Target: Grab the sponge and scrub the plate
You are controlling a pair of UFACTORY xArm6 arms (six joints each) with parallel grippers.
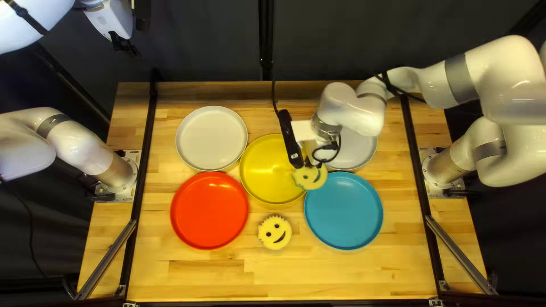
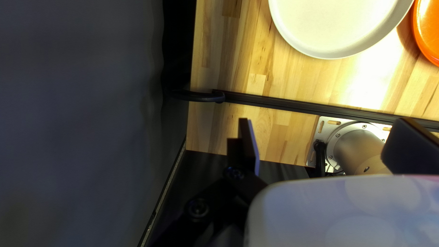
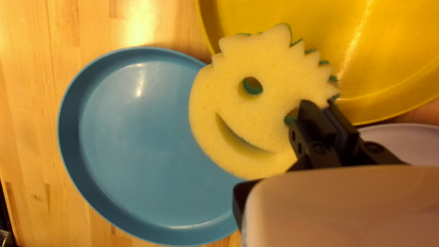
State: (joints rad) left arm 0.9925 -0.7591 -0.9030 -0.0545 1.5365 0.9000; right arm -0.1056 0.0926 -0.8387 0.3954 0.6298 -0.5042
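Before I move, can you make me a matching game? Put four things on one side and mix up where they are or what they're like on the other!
Things:
1. Red plate
2. Loose sponge
3. Held sponge
4. Left gripper

Places and states:
A. Pinched in the fingers of the right gripper
B. On the table, between the red plate and the blue plate
C. Fingers wide apart
D. On the table, left of the loose sponge in the top left view

Right pairs: 1-D, 2-B, 3-A, 4-C
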